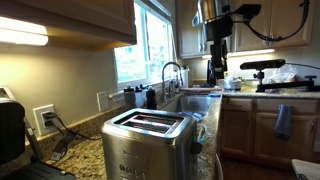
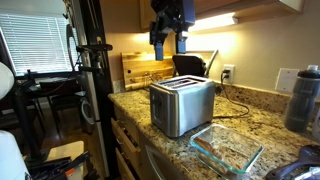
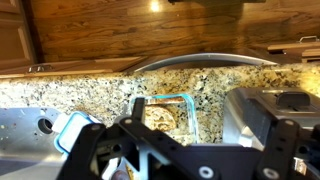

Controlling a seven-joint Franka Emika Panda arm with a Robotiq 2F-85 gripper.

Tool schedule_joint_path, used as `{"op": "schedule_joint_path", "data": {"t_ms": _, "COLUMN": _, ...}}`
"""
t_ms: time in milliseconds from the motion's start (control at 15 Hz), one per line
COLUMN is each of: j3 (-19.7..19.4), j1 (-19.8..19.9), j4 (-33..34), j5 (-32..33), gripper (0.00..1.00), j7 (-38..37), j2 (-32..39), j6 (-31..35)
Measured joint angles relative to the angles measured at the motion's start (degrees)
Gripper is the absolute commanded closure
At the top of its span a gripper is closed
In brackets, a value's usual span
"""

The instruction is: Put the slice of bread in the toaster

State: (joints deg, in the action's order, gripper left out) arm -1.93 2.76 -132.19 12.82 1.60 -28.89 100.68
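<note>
Under me: speckled tan-brown granite countertop (image 2: 250, 112), seen in both exterior views & from my wrist cam; the toaster (image 2: 182, 105) stands on it near the front edge; just beside it, w/ a narrow gap of bare stone between, a clear glass dish (image 2: 225, 148) lies flat; black appliance (image 2: 190, 66) sits behind the toaster, by the wall; wooden cutting board (image 2: 143, 68) stands upright at the back, against the wall; dark bottle (image 2: 303, 98) upright at the counter's far end, well apart from the toaster.
</note>
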Motion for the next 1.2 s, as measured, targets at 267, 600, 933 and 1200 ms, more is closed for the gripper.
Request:
{"op": "schedule_joint_path", "data": {"t_ms": 267, "j3": 0.0, "j1": 0.3, "j4": -1.8, "j5": 0.0, "gripper": 0.00, "j7": -3.2, "j2": -1.1, "j6": 0.6}}
{"op": "schedule_joint_path", "data": {"t_ms": 600, "j3": 0.0, "j1": 0.5, "j4": -2.4, "j5": 0.0, "gripper": 0.00, "j7": -4.4, "j2": -1.1, "j6": 0.8}}
{"op": "schedule_joint_path", "data": {"t_ms": 933, "j3": 0.0, "j1": 0.5, "j4": -2.4, "j5": 0.0, "gripper": 0.00, "j7": -4.5, "j2": -1.2, "j6": 0.8}}
{"op": "schedule_joint_path", "data": {"t_ms": 1200, "j3": 0.0, "j1": 0.5, "j4": -2.3, "j5": 0.0, "gripper": 0.00, "j7": -4.5, "j2": -0.7, "j6": 0.8}}
